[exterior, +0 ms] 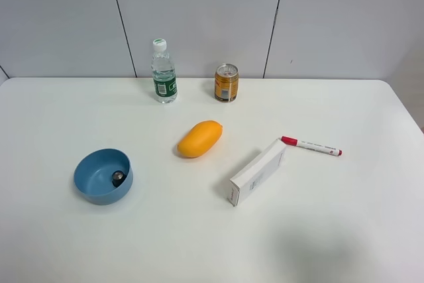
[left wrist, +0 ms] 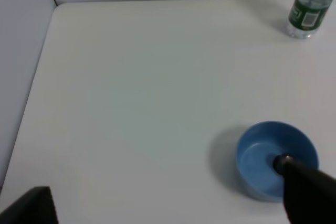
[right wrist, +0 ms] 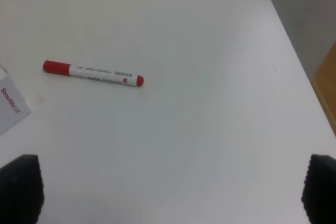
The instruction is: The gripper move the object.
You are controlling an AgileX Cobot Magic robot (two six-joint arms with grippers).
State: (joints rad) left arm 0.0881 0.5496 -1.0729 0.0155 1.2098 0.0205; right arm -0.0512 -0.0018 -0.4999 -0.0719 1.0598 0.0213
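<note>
The object [exterior: 118,177] sits inside the blue bowl [exterior: 89,190] near the table's left front — seemingly its resting place, so the move looks done or not yet begun; I can't tell which. Neither arm shows from above. Both grippers hover empty — the left gripper [left wrist: 173,211] and right gripper [right wrist: 170,192] stand spread wide.

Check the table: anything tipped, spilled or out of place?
Nothing spilled or damaged. Water bottle and can stand upright. The white box lies flat at an angle, the marker's red cap near its corner. The small metallic capsule sits inside the blue bowl.
</note>
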